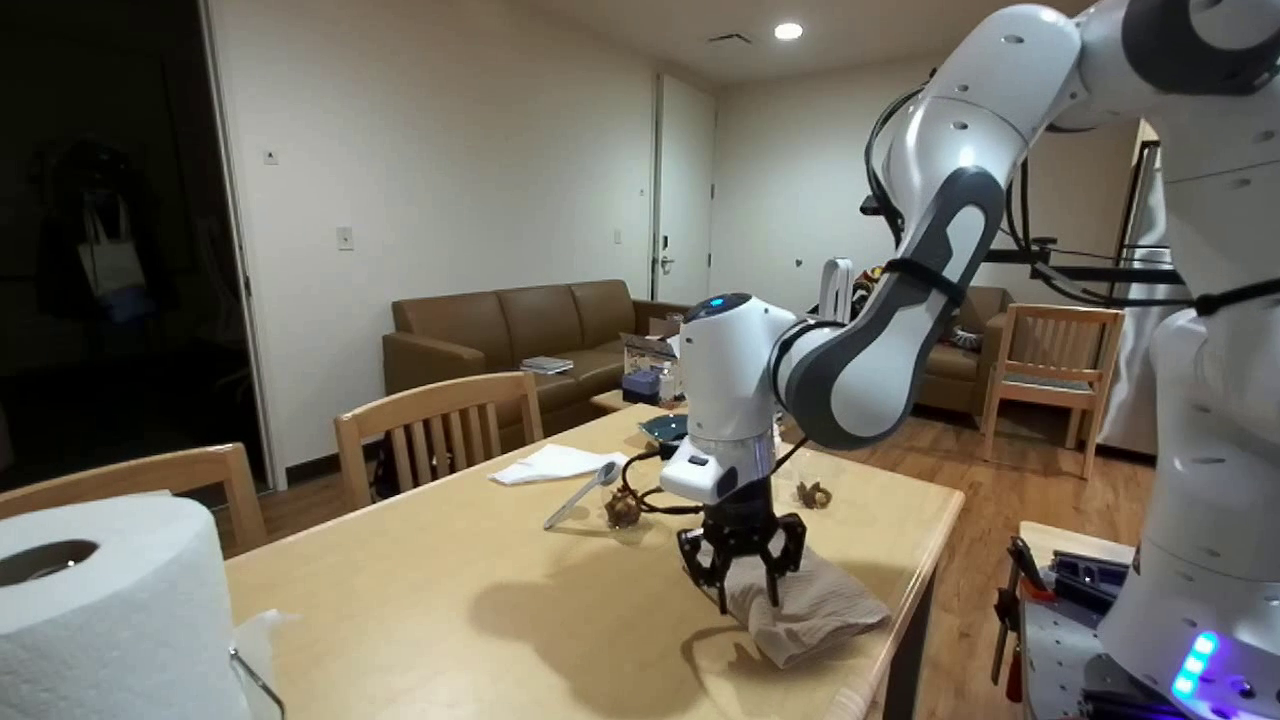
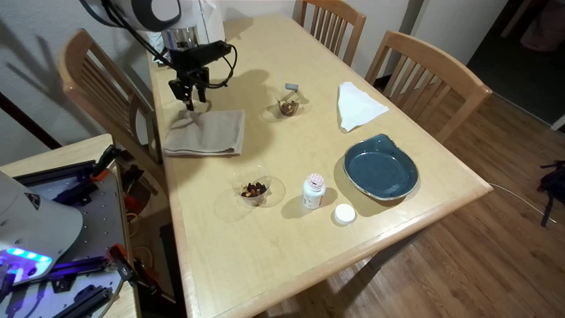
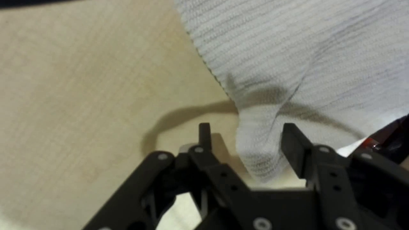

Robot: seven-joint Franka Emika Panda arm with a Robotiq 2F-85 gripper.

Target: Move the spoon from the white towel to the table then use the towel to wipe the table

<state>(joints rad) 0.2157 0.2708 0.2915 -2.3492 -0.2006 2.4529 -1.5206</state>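
The greyish-white towel lies folded and rumpled near the table edge; it shows in both exterior views (image 1: 825, 610) (image 2: 216, 132) and the wrist view (image 3: 287, 48). My gripper (image 1: 748, 600) (image 2: 196, 104) (image 3: 246, 131) points down at one end of the towel. Its fingers are apart, with a raised fold of the towel between them and not clamped. The spoon (image 1: 578, 500) is off the towel, by a clear cup on the light-tan table (image 1: 450, 600) (image 2: 273, 247) (image 3: 96, 80). Whether it touches the cup I cannot tell. A small grey part shows behind that cup in an exterior view (image 2: 291, 86).
Two clear cups with dark bits (image 2: 289, 107) (image 2: 254, 190) stand near the towel. A white bottle (image 2: 313, 192), its cap (image 2: 344, 214), a blue dish (image 2: 382, 170) and a white paper sheet (image 2: 358, 106) are also on the table. A paper roll (image 1: 120, 620) stands at the far end from the dish.
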